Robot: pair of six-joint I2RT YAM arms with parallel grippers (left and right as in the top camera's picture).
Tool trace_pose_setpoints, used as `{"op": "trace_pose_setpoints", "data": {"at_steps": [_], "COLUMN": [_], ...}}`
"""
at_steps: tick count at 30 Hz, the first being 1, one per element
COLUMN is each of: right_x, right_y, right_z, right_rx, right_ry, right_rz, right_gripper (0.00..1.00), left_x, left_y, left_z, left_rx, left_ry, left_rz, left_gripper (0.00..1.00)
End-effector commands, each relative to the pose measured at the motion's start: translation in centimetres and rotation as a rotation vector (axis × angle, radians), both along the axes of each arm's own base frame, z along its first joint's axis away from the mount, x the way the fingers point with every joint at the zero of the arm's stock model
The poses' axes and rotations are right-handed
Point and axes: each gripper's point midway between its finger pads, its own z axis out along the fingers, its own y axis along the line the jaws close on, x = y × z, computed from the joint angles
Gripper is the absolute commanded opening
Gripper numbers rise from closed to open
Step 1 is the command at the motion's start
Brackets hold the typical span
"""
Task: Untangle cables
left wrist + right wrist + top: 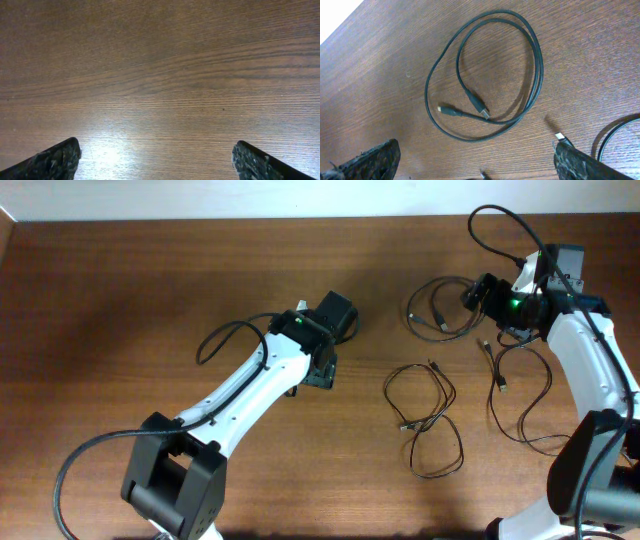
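Two robot arms pause over a wooden tabletop [160, 60] strewn with thin black cables. The right tool [477, 162], fingers spread wide and holding nothing, hovers above a coiled cable [538, 70] near the tabletop's far right corner. Both of that cable's plug ends [481, 108] lie inside its own loop. The left tool [157, 162], equally wide and empty, hangs over bare wood, well apart from every cord.

A second cable [449, 393] sprawls in crossed loops at the centre-right of the tabletop. A third cable [497, 415] trails beside and partly beneath the right arm, and one silvery-tipped plug [560, 136] rests just off the coil's edge.

The three cords appear largely separated already, though the middle one looks crossed over itself.

The main risk seems to lie in the coil. Along one side its strands run doubled, so a pinch there would likely catch both and drag the whole ring rather than open it. Drawing a plug outward across the loop could also tighten it into a knot. The third cable lies close to the right arm and its thicker wire [500, 215], so a sweeping move may snag or shove it toward the tabletop's edge. The stray plug nearby could also be nipped by mistake as the fingers descend.
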Motion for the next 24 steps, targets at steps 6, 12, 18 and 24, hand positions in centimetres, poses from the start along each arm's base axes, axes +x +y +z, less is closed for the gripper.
{"op": "trace_pose_setpoints", "data": {"at_steps": [6,12,18,24], "right_x": [-0.01,-0.01,-0.01,-0.01], "right_y": [0.02,0.00,0.01,0.00], "right_z": [-0.30,-0.30,-0.30,-0.30], "right_rx": [-0.012,-0.012,-0.012,-0.012], "right_ry": [0.006,0.006,0.006,0.006], "right_rz": [0.008,0.007,0.008,0.007], "right_gripper": [0.98,0.98,0.98,0.98], "left_x": [0.08,0.09,0.08,0.11], "left_y": [0.20,0.22,0.20,0.27], "left_z": [-0.07,-0.08,-0.08,0.21], "left_rx": [0.021,0.021,0.021,0.017], "left_ry": [-0.001,-0.001,-0.001,-0.008], "left_rz": [-0.010,-0.010,-0.010,-0.008], "left_gripper": [0.99,0.99,0.99,0.99]}}
